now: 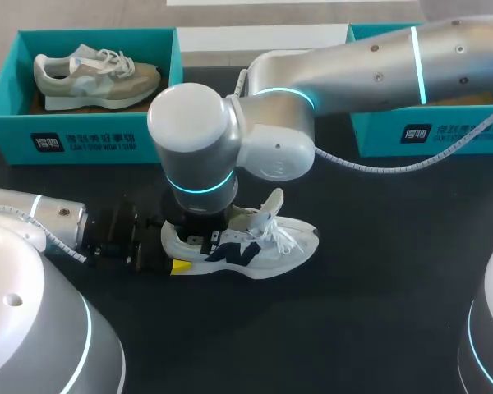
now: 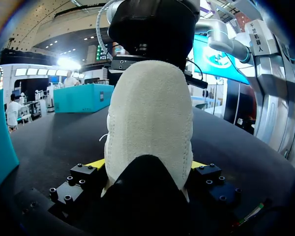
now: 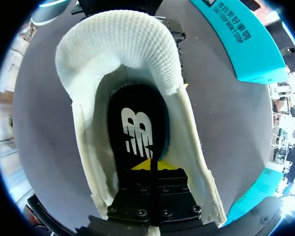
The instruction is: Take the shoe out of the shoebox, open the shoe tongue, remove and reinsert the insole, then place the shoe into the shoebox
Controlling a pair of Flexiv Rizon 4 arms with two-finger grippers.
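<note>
- Out on the black surface (image 1: 370, 328), in front of the teal shoebox (image 1: 82, 139) that holds a beige sneaker (image 1: 94, 75), lies the white sneaker (image 1: 259, 246). It stands upright on its sole, clear of the box.
- Left gripper (image 2: 147, 164): fingers (image 2: 96, 163) set apart, one against each side of the sneaker's heel (image 2: 150, 118), clamping it from behind.
- Right gripper (image 3: 151, 166): comes down from above into the sneaker's opening, fingers pressed together, tips on the black insole (image 3: 135, 123) forward of the heel collar. Whether an edge of the insole is caught between them cannot be told.
- Tongue (image 1: 273, 201) stands raised towards the toe, leaving the opening free.
- Handling, by judgement: the sneaker looks light, with a soft mesh upper that yields under pressure. The padded heel and the sole rim are the firmest places to hold.
- Insole appears thin and flexible. It will likely bend rather than slide, so a pinch at its heel-end edge should serve best.
- Risk: lifting the insole may drag the light sneaker upward unless the heel clamp holds.
</note>
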